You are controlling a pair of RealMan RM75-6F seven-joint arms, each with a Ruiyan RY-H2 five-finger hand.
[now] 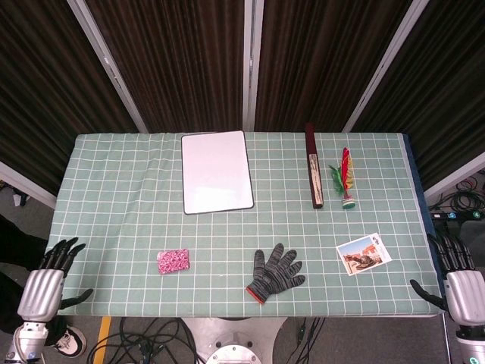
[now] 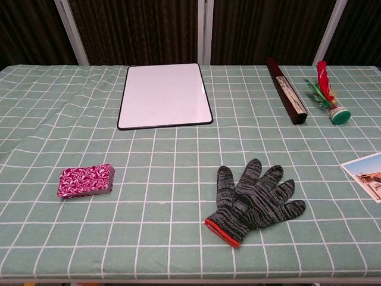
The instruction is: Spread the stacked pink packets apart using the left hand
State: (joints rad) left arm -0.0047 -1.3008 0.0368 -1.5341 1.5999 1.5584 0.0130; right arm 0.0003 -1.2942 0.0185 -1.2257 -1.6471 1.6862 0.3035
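Here the table carries a whiteboard, a grey glove and, near its front left, the stacked pink packets. The left hand and right hand hang beside the table, fingers spread, holding nothing.

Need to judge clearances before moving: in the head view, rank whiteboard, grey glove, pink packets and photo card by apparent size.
1. whiteboard, clearly largest
2. grey glove
3. photo card
4. pink packets, smallest

Glove and card are fairly close; all lie on one table.
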